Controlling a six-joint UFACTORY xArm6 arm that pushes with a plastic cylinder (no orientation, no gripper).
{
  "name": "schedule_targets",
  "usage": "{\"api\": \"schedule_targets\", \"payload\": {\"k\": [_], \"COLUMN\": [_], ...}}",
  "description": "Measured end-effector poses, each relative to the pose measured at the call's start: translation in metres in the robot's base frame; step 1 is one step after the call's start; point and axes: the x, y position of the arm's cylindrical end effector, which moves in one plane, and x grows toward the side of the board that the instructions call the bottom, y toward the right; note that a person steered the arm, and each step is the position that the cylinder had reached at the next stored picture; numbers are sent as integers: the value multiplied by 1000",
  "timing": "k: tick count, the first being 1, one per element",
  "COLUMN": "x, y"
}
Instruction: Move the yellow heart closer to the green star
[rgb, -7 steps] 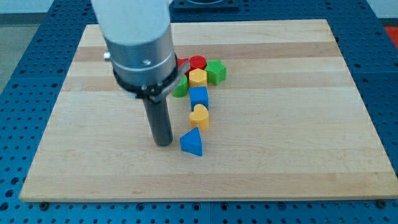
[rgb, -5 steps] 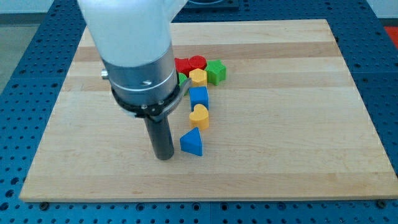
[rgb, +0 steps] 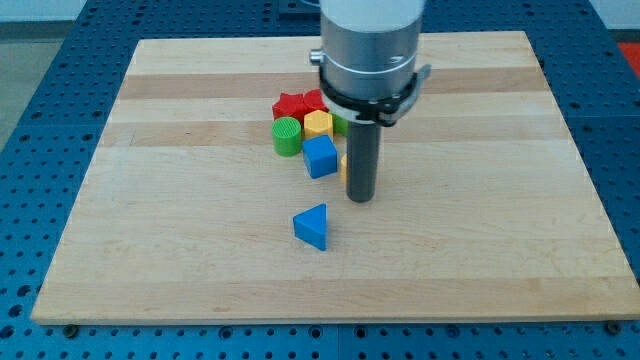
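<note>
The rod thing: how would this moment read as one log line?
my tip: right of blue cube | yellow heart: mostly hidden behind rod | green star: partly hidden | blue triangle: apart

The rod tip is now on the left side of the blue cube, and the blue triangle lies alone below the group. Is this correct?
Not quite. In the camera view, my tip is to the view's right of the blue cube, not its left. The blue triangle does lie alone below the group.

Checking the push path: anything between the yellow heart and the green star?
Cannot confirm. My tip sits just right of the blue cube, and the rod hides nearly all of the yellow heart and part of the green star.
</note>
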Motion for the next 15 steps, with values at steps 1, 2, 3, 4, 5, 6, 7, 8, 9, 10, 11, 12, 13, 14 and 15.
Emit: {"api": "schedule_targets", "payload": {"k": [1, 2, 3, 4, 5, 6, 7, 8, 9, 10, 11, 12, 13, 14, 15], "x": [0, -5, -4, -1, -1, -3, -11, -18, -13, -6, -7, -9, -9, -11, -19], "y": [14, 14, 14, 14, 14, 14, 13, 13, 13, 13, 13, 8, 2, 1, 1]}}
